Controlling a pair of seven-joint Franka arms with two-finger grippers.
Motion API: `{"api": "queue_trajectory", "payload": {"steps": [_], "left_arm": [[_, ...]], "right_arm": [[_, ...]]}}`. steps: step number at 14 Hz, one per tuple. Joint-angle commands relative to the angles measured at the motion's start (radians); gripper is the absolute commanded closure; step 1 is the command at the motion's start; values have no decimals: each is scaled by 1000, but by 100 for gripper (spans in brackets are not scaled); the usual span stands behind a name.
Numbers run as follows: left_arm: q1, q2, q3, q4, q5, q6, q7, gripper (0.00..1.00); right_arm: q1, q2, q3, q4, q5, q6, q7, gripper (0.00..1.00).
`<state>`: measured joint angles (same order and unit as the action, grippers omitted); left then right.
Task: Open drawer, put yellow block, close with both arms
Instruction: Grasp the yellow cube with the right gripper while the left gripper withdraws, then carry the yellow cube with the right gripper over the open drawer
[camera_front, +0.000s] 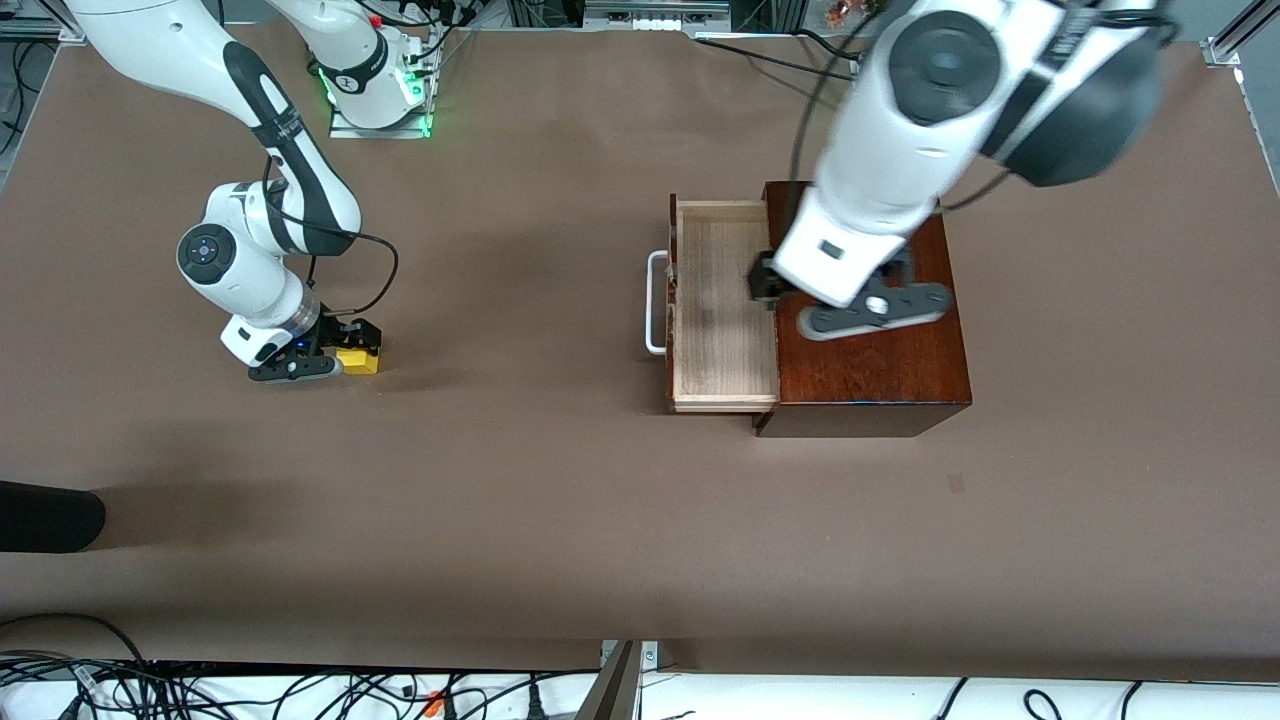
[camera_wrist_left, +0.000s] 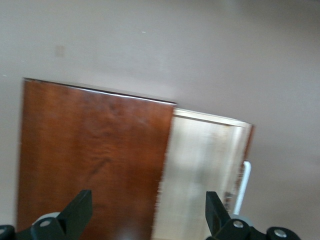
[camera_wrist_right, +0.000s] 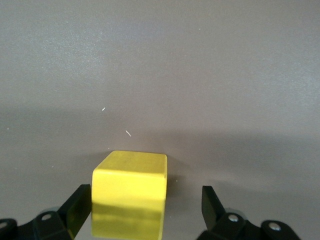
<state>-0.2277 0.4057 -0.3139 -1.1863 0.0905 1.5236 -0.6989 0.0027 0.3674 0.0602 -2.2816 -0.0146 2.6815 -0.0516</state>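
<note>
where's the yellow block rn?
The yellow block sits on the table toward the right arm's end, between the open fingers of the right pincer, well apart from the open drawer.

The front camera sits high and looks steeply down across the brown worktop (camera_front: 560, 500) toward the arm bases along the top edge, taking in the whole scene from afar. The left wrist camera looks down from above, close over the box (camera_wrist_left: 95, 160) and its open drawer (camera_wrist_left: 202, 175), which the front view also shows. The right wrist camera hangs very low and near, looking past its own pincer (camera_wrist_right: 146, 210) at the block (camera_wrist_right: 130, 192), which shows small in the front view.
</note>
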Motion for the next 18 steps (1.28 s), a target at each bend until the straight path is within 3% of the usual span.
{"api": "queue_trajectory", "payload": {"steps": [1,4,6,11,13,15,18], "left_arm": [[126,-70,-11,-65,-69,-25,157,0],[209,-90,-10,-67,-86,-37,254,0],[222,-138,33,-120,-92,-30,355,0],[139,-301,258,-312,-143,21,565,0],[75,-332,359,-334,-144,20,613,0],[65,-361,380,-369,-143,23,651,0],[80,-380,380,-400,-141,59,687,0]], "right_arm": [[-4,1,7,-6,13,15,1,25],[-4,-4,6,-4,13,14,-5,49],[-4,-13,7,2,12,8,-13,67],[-4,-106,49,4,12,-73,-93,69],[-4,-177,116,5,12,-126,-97,69],[-4,-243,221,45,10,-228,-93,69],[8,-231,379,308,1,-550,-120,69]]}}
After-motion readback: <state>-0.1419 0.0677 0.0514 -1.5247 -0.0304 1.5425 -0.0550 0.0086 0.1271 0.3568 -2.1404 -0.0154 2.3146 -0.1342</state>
